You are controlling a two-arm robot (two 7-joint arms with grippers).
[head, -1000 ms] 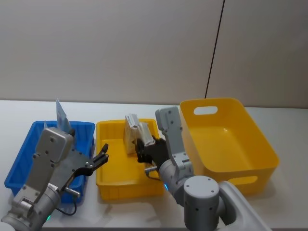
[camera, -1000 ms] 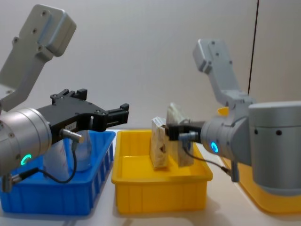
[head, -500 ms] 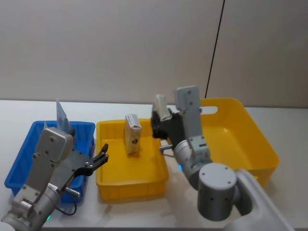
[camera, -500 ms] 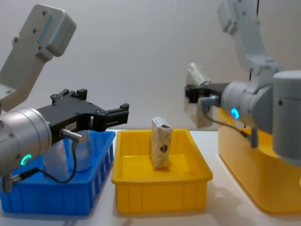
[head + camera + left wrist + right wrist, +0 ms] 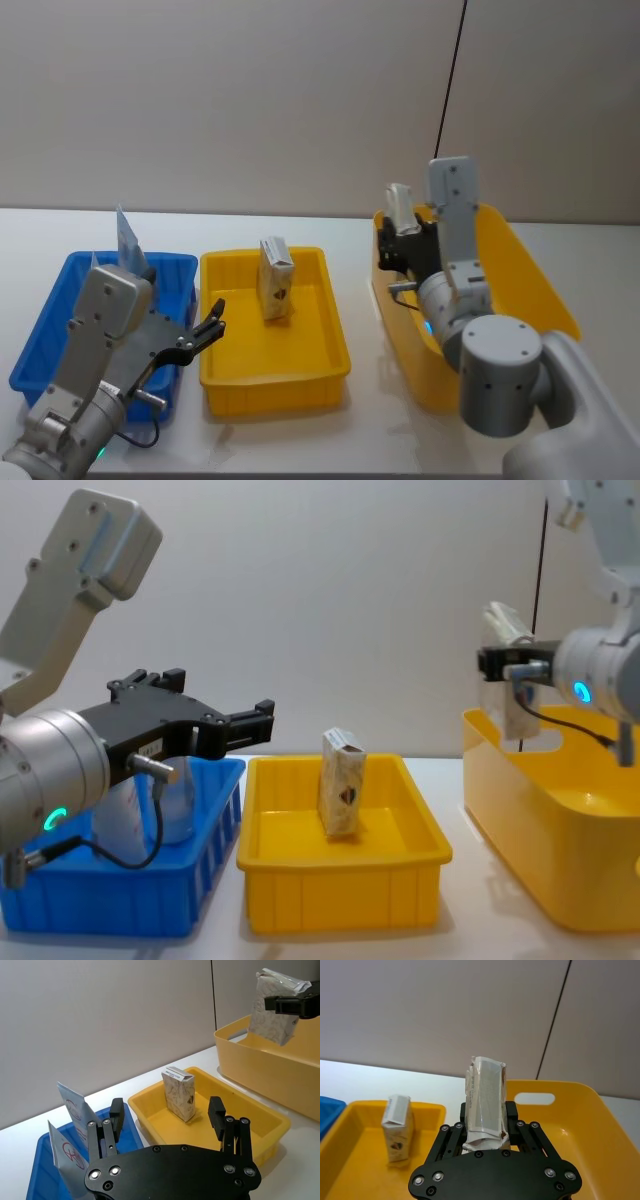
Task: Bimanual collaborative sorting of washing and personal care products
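A beige carton (image 5: 399, 204) hangs in the air over the near-left rim of the large yellow bin (image 5: 545, 296), with my right gripper (image 5: 396, 246) shut on it; the right wrist view shows the same carton (image 5: 485, 1101) upright between the fingers. A second carton (image 5: 275, 292) stands upright in the small yellow tray (image 5: 270, 386). White packets (image 5: 128, 240) lean in the blue bin (image 5: 38, 345). My left gripper (image 5: 211, 326) is open and holds nothing, hovering over the border between the blue bin and the small tray.
The three containers stand in a row on a white table: blue bin at the left, small yellow tray (image 5: 340, 910) in the middle, large yellow bin (image 5: 545, 880) at the right. A grey wall rises behind them.
My right gripper has lifted one carton out of the small yellow tray and carried it right, over the large bin's rim. The left arm has stayed still.
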